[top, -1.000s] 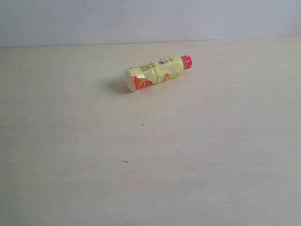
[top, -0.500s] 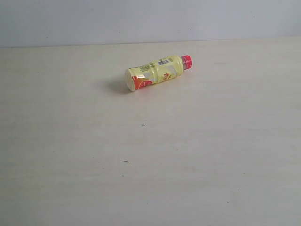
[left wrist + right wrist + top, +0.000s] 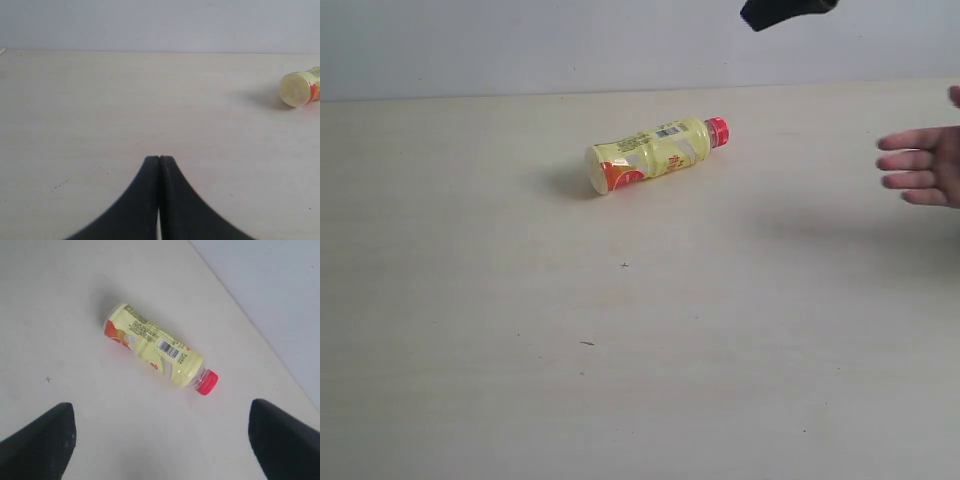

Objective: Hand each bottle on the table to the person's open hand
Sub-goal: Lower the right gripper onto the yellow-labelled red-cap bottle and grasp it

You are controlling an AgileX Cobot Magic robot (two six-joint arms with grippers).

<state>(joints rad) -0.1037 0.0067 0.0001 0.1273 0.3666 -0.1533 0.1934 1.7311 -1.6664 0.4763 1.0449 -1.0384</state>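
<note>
Entered: person's open hand (image 3: 928, 166), fingers (image 3: 905, 160) extended; right gripper (image 3: 160, 409) wide overhead.

Exterior cam looks down at a slant across the pale beige wood-grain table (image 3: 620, 380). Left wrist cam skims it low, right wrist cam hangs high, looking down. All three catch the yellow plastic bottle with a red cap (image 3: 655, 152).

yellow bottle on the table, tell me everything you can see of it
The yellow bottle is plastic-looking and pale yellow, with a red screw cap on, a waisted middle and a wrap label bearing orange-red artwork near the base, fine print and a barcode. Its round cream bottom faces the left wrist camera. It lies on its side on the pale table, cap pointing toward the far right in the exterior view. Only the table touches it.
</note>
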